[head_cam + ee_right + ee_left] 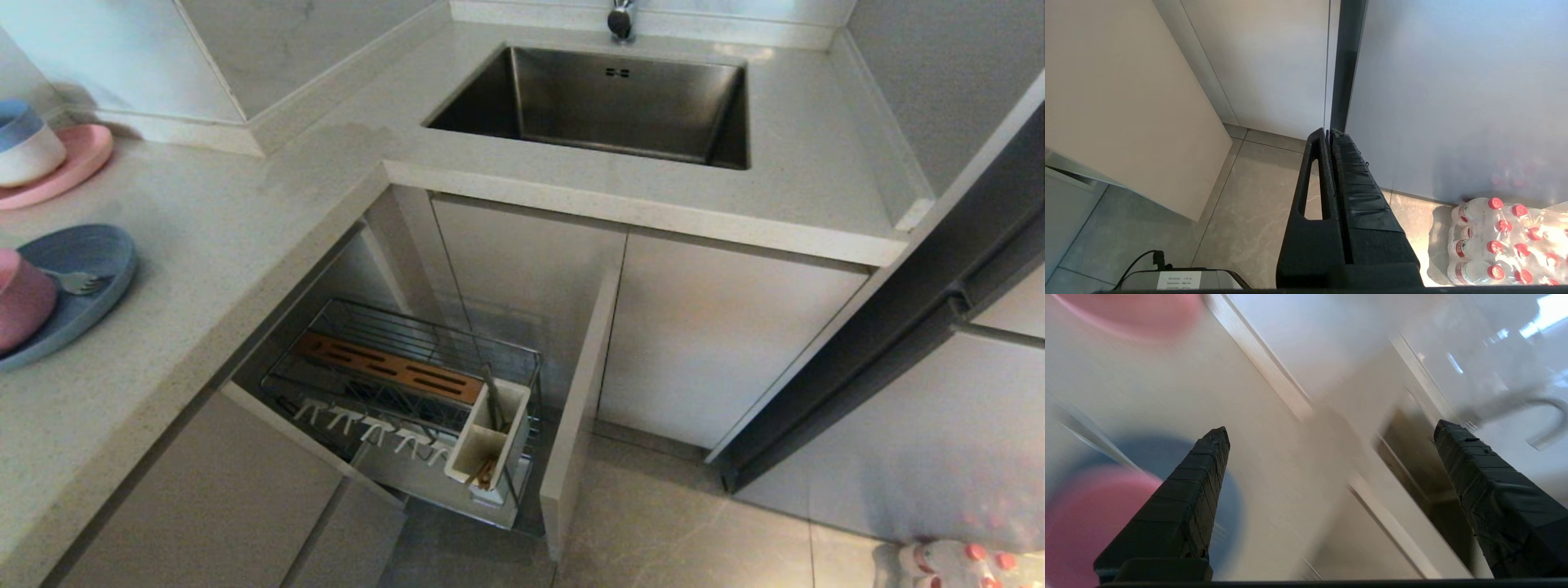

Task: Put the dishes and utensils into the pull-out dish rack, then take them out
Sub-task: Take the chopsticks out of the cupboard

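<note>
The pull-out dish rack (408, 392) stands drawn out below the tabletop (204, 237), chopsticks (484, 472) and a silver utensil (492, 396) in its white utensil box (488, 445); the pink bowl (23, 298) sits on the blue plate (90, 278) at the tabletop's left edge, a fork (77, 282) beside it; the left claw (1331, 430) hangs spread and empty above the tabletop; the right claw (1329, 132) is pressed together, over the floor near bottled water (1502, 245).

Steel sink (620, 102), pink plate (77, 159) under blue-and-white bowl (24, 143), bottled water pack (1502, 241).
</note>
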